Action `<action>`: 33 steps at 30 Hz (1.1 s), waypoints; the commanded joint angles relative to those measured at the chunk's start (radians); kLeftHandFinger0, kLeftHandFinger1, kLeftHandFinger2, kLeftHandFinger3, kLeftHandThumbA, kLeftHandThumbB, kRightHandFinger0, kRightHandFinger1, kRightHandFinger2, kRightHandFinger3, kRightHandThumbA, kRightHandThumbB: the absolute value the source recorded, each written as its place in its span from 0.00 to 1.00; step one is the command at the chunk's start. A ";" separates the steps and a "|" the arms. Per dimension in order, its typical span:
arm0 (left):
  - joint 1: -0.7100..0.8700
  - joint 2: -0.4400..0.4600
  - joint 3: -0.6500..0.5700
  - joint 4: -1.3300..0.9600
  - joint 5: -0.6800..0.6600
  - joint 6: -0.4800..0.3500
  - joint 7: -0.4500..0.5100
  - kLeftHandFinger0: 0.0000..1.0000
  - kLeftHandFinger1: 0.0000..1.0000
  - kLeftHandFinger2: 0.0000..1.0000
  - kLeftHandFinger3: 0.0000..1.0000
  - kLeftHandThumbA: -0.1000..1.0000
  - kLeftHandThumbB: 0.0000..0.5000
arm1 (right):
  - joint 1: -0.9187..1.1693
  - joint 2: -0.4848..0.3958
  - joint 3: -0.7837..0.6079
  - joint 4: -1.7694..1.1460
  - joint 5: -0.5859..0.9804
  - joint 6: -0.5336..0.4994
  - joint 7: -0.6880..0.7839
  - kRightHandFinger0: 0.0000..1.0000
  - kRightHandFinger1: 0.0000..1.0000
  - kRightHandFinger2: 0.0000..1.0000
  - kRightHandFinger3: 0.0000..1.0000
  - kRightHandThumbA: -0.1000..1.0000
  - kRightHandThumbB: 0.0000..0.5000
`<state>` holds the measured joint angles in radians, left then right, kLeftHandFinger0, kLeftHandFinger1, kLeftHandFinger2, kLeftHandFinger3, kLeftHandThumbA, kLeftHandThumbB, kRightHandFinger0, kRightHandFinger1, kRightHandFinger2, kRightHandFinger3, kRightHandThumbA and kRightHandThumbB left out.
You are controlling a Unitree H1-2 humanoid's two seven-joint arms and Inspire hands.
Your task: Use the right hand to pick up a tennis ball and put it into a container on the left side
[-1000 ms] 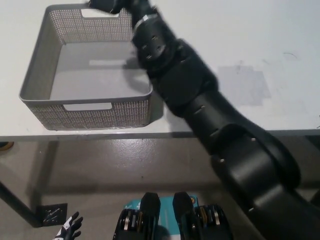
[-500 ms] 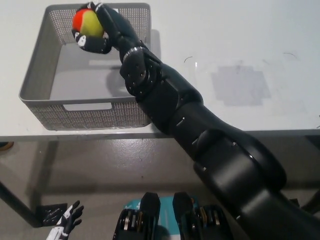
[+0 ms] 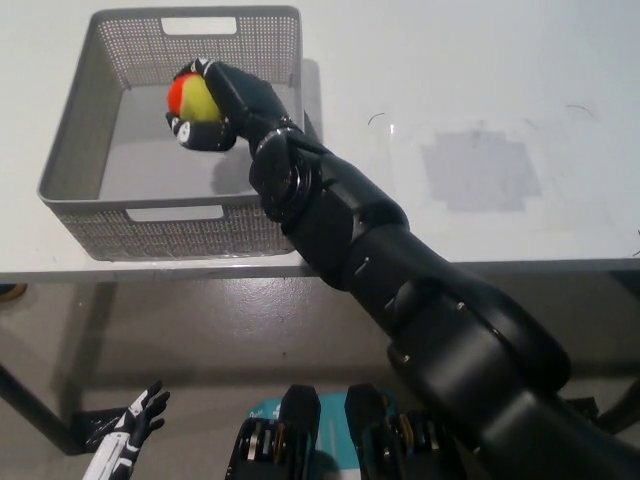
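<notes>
My black right hand (image 3: 222, 108) is shut on a red and yellow tennis ball (image 3: 192, 99). Hand and ball hang over the inside of the grey mesh basket (image 3: 72, 135) on the left part of the white table; whether the ball touches the floor of the basket I cannot tell. The black right arm (image 3: 400, 270) stretches from the bottom right across the basket's right wall. My white left hand (image 3: 128, 440) rests low at the bottom left, below the table, fingers spread and holding nothing.
The white table (image 3: 480, 90) has a grey patch (image 3: 478, 170) to the right of the arm. The table's front edge runs across the middle of the view, with grey floor (image 3: 200, 330) below it.
My right hand with the ball has come into view from the basket's far rim and moved nearer and lower, into the basket's middle. The left hand has crept slightly up.
</notes>
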<state>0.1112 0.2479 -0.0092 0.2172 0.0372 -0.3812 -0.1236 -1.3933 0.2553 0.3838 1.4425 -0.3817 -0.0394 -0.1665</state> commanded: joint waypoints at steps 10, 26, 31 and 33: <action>-0.015 0.023 0.000 -0.019 0.000 0.007 -0.026 1.00 1.00 1.00 1.00 1.00 0.80 | -0.061 -0.017 0.030 -0.022 -0.017 0.064 0.131 1.00 1.00 1.00 1.00 1.00 0.76; 0.003 0.028 -0.006 0.001 -0.009 -0.013 -0.042 1.00 1.00 1.00 1.00 1.00 0.77 | -0.083 -0.111 -0.108 -0.186 0.064 -0.070 0.052 1.00 1.00 1.00 1.00 1.00 0.83; 0.015 0.033 0.000 0.021 -0.020 -0.045 -0.050 1.00 1.00 1.00 1.00 1.00 0.77 | 0.014 -0.205 -0.197 -0.584 0.096 -0.025 0.091 1.00 1.00 1.00 1.00 1.00 0.77; 0.036 0.029 -0.002 0.008 -0.004 -0.042 -0.043 1.00 1.00 1.00 1.00 1.00 0.77 | 0.079 -0.236 -0.209 -0.774 0.088 0.039 0.118 1.00 1.00 1.00 1.00 1.00 0.77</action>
<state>0.1086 0.2510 -0.0098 0.2455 0.0434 -0.3736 -0.1494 -1.3662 0.1086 0.2477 1.0869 -0.3389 -0.0346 -0.0637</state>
